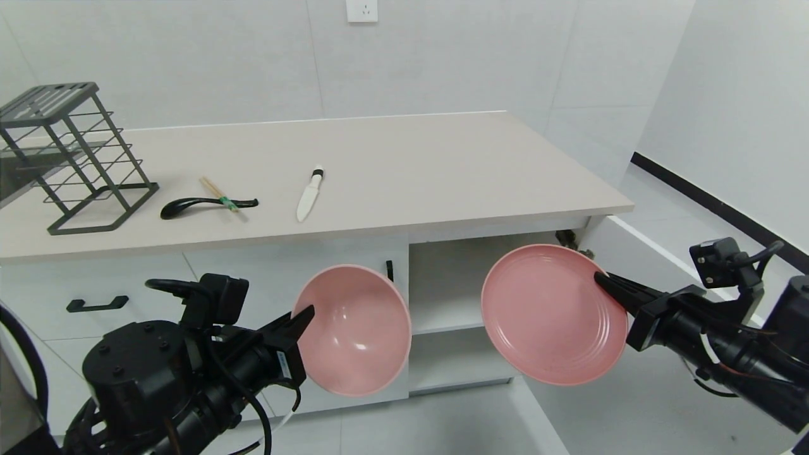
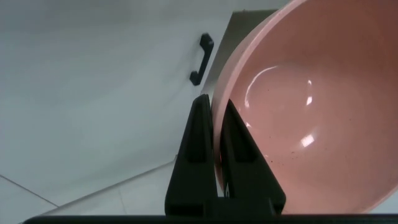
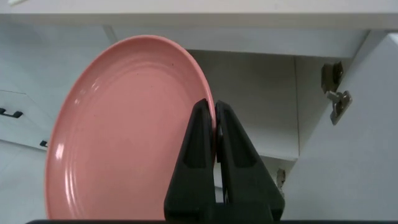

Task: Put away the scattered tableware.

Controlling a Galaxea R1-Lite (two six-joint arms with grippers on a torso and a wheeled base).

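Head view: pink bowl [image 1: 357,332] on edge in front of the closed cabinet door [image 1: 253,278], rim pinched tight in the left gripper [image 1: 308,311]. Beside it, pink plate [image 1: 550,316] clamped likewise at its rim by the right gripper [image 1: 598,277], hiding part of the open cabinet [image 1: 445,291]. On counter [image 1: 442,170]: spoon [image 1: 189,205], chopsticks [image 1: 218,193], knife [image 1: 310,193]; rack [image 1: 47,101] cut off at the edge.

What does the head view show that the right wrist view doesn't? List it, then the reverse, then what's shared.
Head view adds the left claw shut on the bowl, plus the rack, spoon, chopsticks and knife on the counter. Right wrist view adds a close look at the right claw, one finger on each side of the plate rim. Both share plate, right claw, open cabinet and hinge.
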